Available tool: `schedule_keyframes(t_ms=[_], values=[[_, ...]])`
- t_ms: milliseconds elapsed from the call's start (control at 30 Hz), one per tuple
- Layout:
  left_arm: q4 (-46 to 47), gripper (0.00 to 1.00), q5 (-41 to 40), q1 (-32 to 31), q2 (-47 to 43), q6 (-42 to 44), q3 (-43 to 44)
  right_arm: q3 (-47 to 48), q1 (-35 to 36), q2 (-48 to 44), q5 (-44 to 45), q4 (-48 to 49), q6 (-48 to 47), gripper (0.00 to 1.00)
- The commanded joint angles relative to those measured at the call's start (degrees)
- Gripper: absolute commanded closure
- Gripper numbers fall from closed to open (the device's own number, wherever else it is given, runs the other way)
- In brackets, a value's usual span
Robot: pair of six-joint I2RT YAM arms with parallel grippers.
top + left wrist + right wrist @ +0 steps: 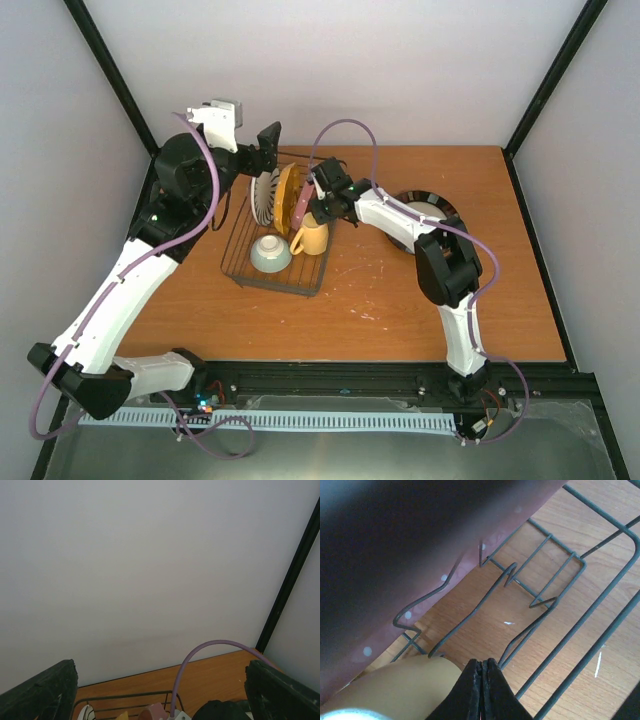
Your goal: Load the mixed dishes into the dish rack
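Black fingers of the right gripper are pressed together at the tips with nothing between them, as the right wrist view shows. At their 9 o'clock, just beside them, is the rounded side of the yellow mug; whether a finger touches it cannot be told. From 10 to 12 o'clock the pink round plate with small white dots fills the view, blurred and leaning over the upright divider wires. Those wires belong to the rectangular dark metal wire dish rack, whose rim runs past at 2 to 4 o'clock, with the wooden table bare beneath.

Seen from overhead, the white plate with black radial stripes and the orange-yellow scalloped plate stand on edge at the rack's 12 o'clock end. The pink plate is next to them. The pale blue-green small bowl sits at the 6 o'clock end. At the rack's 3 o'clock, well apart on the table, lies the dark-rimmed beige plate, partly covered by the right arm.

The left gripper hangs at the rack's 12 o'clock, jaws spread wide and empty, facing the white back wall. Bare wood stretches from the rack's 3 to 6 o'clock.
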Motion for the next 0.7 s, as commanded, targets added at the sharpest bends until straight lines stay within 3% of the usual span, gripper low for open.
schedule_keyframes(t_ms=[0,333,667], values=[[0.9,0.09,-0.2,0.5,-1.4,1.0,-0.5,2.1,0.5,0.8,-3.8,-3.2,-0.8,0.97],[2.0,0.09,0.3,0.7,-1.2,-0.5,-2.5,-1.0,0.5,-1.4,-14.5,-5.4,-1.7,0.97],[2.1,0.10,0.0,0.6,-1.9,-1.6,-2.9,0.6,0.6,-3.9,-22.4,-15.2,-6.5,0.97]])
